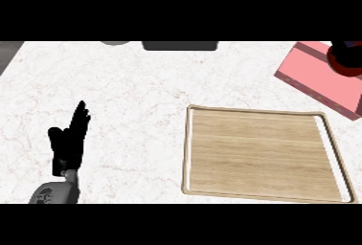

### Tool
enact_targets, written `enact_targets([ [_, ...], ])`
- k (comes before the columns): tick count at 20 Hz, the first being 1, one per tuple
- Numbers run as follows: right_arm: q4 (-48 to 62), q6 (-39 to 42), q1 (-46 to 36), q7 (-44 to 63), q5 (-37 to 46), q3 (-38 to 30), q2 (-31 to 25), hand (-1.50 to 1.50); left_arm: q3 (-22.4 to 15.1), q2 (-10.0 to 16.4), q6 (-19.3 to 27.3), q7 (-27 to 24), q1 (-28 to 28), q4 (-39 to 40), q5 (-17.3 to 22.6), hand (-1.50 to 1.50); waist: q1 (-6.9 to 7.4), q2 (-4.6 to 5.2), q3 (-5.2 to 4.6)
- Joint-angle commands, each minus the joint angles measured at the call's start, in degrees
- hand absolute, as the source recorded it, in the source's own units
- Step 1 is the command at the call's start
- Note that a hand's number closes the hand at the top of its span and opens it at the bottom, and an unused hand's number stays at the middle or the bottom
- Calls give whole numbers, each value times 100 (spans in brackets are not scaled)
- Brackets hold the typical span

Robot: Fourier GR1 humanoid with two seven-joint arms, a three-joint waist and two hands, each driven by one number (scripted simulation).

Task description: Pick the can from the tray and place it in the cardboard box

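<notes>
One can [344,67] is all I can count, and it is not on the tray [189,148]: a dark red round shape shows at the upper right corner of the frame, over the far part of the pink box [311,76], cut by the frame edge. The black shape just on top of it I take for the right hand [348,48]; it touches the can, but how far it is closed around it I cannot tell. As the can looks round from above, I judge its long axis to be about upright. The coming move turns on this: the can is at the box, whether above it or inside I cannot say, and the right hand is the near one. One left hand [67,139] rests at the lower left, open, fingers straight, holding nothing, well apart from the can. On the bench [127,86] I count one wooden tray with nothing on it, one box, and two grey things [180,45] cut by the top edge.
</notes>
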Motion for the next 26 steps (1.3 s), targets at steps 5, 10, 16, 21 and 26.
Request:
enact_targets([
  [5, 2680, -1408, -381, -1670, 97, -496, -515, 150, 7, -4, -213, -404, 279, 95, 55, 0, 103, 47, 1],
  [10, 4355, -2187, -897, -2367, 452, -393, -664, 150, 147, 70, -245, -81, -154, 215, 154, 0, 121, 63, 1],
  [16, 5927, -2527, -1269, -2568, 230, -936, -873, -150, -148, -225, 7, -125, -25, 25, -102, 0, 182, 81, 9],
  [21, 6599, -2559, -1487, -3332, -326, -1414, -889, -150, -1, 105, -320, 84, -11, -182, 80, 0, 254, 89, 17],
  [26, 6669, -2741, -1380, -4498, -1076, -2023, -712, -150, 70, 91, -209, 49, -169, -72, 47, 0, 213, 90, 24],
])
